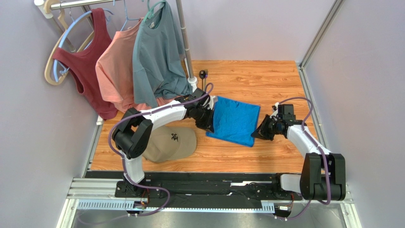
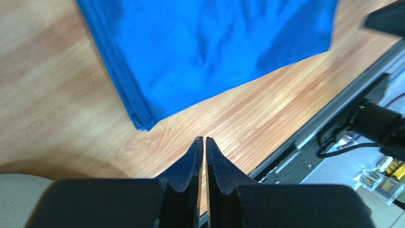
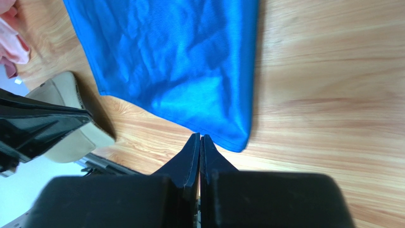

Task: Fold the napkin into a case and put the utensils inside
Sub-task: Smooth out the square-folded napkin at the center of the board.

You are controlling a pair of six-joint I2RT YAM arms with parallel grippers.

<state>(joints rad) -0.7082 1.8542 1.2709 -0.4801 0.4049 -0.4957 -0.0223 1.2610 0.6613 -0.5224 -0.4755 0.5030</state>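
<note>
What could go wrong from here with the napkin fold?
Both the left gripper and right gripper are shut beside the napkin, holding nothing; advancing shut would likely shove it. Its stacked layers at the corner could be pinched unevenly. The grey-teal shirt hangs near the left arm and may snag.
</note>
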